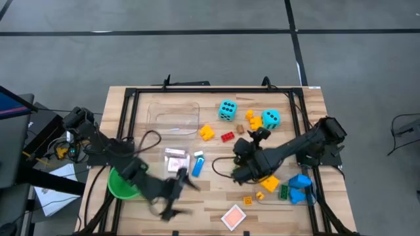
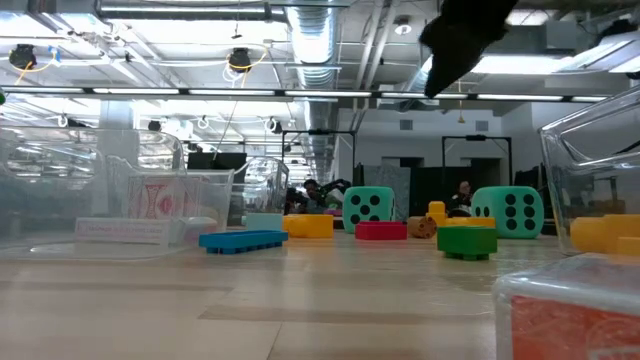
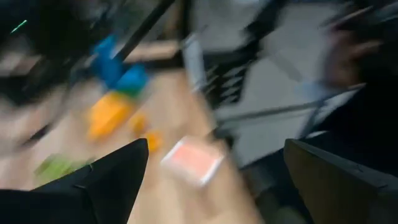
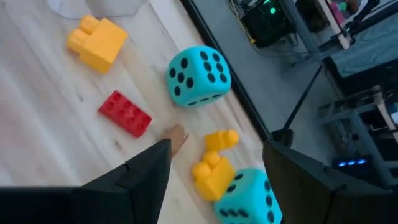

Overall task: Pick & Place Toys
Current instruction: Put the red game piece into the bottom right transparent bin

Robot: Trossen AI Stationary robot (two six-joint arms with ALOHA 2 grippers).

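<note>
Two grippers work here. The right gripper (image 1: 244,152), jaws spread and empty, hangs at frame centre over the red brick (image 1: 228,136); the left gripper (image 1: 172,196), also spread, sits lower left near the playing card (image 1: 233,216). To pick well, I would centre the red brick between the fingers before closing. Counted: two cyan dice (image 1: 228,109) (image 1: 270,118), at least two blue bricks (image 1: 197,165), one red brick.

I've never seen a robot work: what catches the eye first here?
Two cyan foam dice with black dots sit at the wooden table's far side, small bright plastic bricks scattered around them. Both dark arms reach toward the middle, the right gripper open near the dice, the left gripper open near the table's front.
</note>
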